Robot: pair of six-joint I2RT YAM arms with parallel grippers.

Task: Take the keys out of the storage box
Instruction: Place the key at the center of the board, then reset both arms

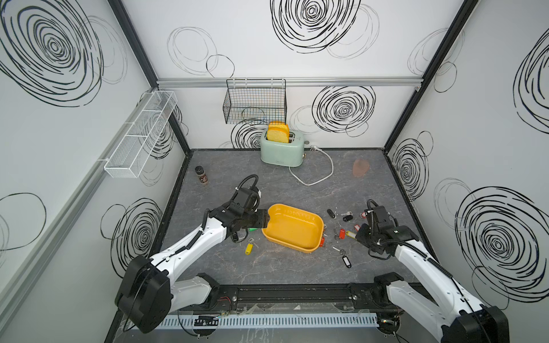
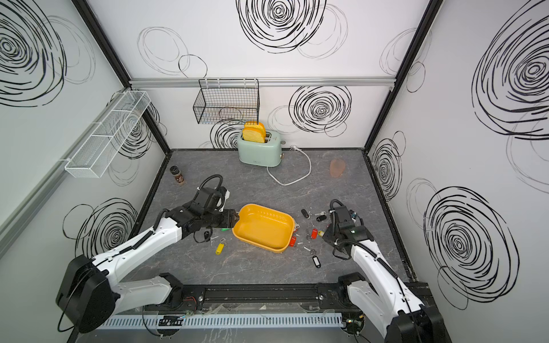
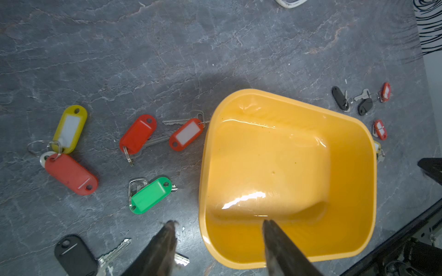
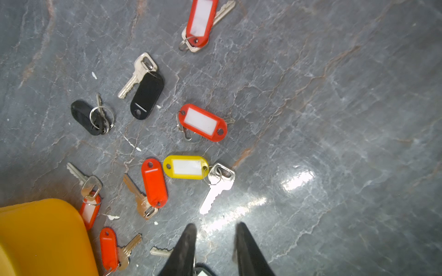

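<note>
Grey marbled table [image 1: 267, 267] fills your workspace, and the box [image 1: 292, 230] sits empty near its middle. The keys [image 4: 202, 122] lie scattered on the table on both sides of the box, some just beside its walls. Your left gripper [image 3: 218, 222] is spread, with its fingers above the box's left rim. Your right gripper [image 4: 216, 225] is spread too, over bare table near the keys, holding nothing.

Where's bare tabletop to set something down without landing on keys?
Bare: the wide stretch between the toaster cord and the storage box, and the front strip between box and base rail. Crowded: keys flank both ends of the box.
</note>
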